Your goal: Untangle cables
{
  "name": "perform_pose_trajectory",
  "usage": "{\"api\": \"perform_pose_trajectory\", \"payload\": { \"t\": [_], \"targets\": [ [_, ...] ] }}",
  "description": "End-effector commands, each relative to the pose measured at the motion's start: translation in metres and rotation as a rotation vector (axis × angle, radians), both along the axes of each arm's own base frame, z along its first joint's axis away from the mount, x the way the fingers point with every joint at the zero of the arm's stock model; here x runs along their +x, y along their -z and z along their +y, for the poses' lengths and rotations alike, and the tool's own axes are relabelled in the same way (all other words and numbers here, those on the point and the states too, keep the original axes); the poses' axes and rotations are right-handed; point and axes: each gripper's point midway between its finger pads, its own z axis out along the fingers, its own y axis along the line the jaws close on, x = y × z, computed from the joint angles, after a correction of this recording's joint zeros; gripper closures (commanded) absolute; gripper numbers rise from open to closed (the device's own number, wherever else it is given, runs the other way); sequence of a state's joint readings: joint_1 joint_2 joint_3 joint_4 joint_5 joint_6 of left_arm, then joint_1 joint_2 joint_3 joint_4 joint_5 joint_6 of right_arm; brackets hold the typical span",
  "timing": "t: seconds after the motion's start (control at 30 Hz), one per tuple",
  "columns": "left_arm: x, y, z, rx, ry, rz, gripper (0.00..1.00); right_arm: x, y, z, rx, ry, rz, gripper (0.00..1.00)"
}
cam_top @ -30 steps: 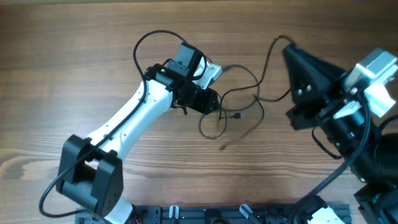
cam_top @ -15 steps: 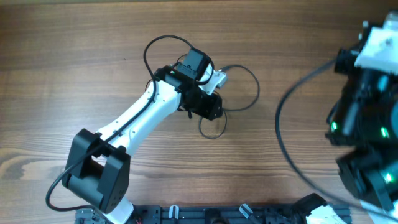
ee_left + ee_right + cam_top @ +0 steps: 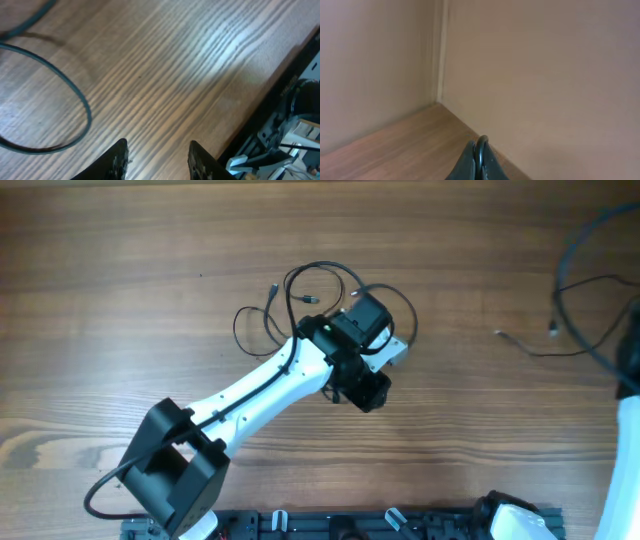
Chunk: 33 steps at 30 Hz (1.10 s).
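While L tool gapes, cable loops ahead-left, untouched.

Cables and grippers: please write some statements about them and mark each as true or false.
1. The left gripper holds a cable. False: its jaws stand open, with only the wooden table between them.
2. The right gripper is shut on a thin cable. True.
3. A cable loop shows left of the left gripper's fingers. True.
4. All cables are in one heap. False: a separate cable is apart, at the right.
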State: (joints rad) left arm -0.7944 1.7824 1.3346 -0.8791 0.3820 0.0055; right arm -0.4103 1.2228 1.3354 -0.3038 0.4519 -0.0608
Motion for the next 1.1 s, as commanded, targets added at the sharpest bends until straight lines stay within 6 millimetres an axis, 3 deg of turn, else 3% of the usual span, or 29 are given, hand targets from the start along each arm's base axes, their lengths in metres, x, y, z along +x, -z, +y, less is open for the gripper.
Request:
{"api": "perform_pose_trajectory", "payload": {
  "t": [0.0, 0.1, 0.27, 0.37, 0.4, 0.43, 0.47, 0.5, 0.57, 0.6, 0.73, 0.97, 1.07],
  "targets": [
    [-0.007, 0.002, -0.005, 0.011, 0.039, -0.013, 0.59, 0.018, 0.028, -0.026, 0.255, -0.115, -0.141, 0.96],
    [-0.012, 0.002, -0.009, 0.010, 0.053, -0.013, 0.59, 0.012, 0.058, -0.072, 0.386, -0.063, -0.192, 0.96],
    [-0.014, 0.002, -0.011, 0.009, 0.062, -0.014, 0.59, -0.002, 0.110, -0.121, 0.551, 0.015, -0.208, 0.96],
    [-0.013, 0.002, -0.012, 0.003, 0.062, -0.019, 0.59, -0.019, 0.175, -0.142, 0.751, 0.157, -0.177, 0.95],
    [-0.012, 0.001, -0.013, -0.001, 0.062, -0.023, 0.59, -0.024, 0.194, -0.144, 0.808, 0.194, -0.160, 0.90],
    [-0.012, 0.001, -0.013, -0.003, 0.062, -0.024, 0.59, -0.031, 0.216, -0.144, 0.879, 0.243, -0.138, 0.83],
    [-0.012, 0.001, -0.013, -0.003, 0.062, -0.024, 0.59, -0.035, 0.236, -0.142, 0.941, 0.280, -0.115, 0.68],
    [-0.012, 0.001, -0.013, -0.001, 0.060, -0.022, 0.59, -0.038, 0.251, -0.138, 0.983, 0.293, -0.082, 0.51],
    [-0.012, 0.001, -0.013, -0.001, 0.059, -0.022, 0.59, -0.041, 0.271, -0.129, 1.049, 0.313, -0.036, 0.04],
    [-0.012, 0.001, -0.013, -0.001, 0.059, -0.022, 0.59, -0.044, 0.278, -0.124, 1.088, 0.341, -0.032, 0.00],
    [-0.012, 0.001, -0.013, -0.001, 0.056, -0.020, 0.60, -0.055, 0.289, -0.109, 1.215, 0.455, -0.061, 0.00],
    [-0.013, 0.001, -0.014, -0.005, 0.055, -0.013, 0.63, -0.089, 0.312, -0.060, 1.502, 0.794, -0.094, 0.00],
    [-0.013, 0.001, -0.014, -0.006, 0.056, -0.013, 0.63, -0.087, 0.313, -0.045, 1.536, 0.781, -0.047, 0.00]
  ]
}}
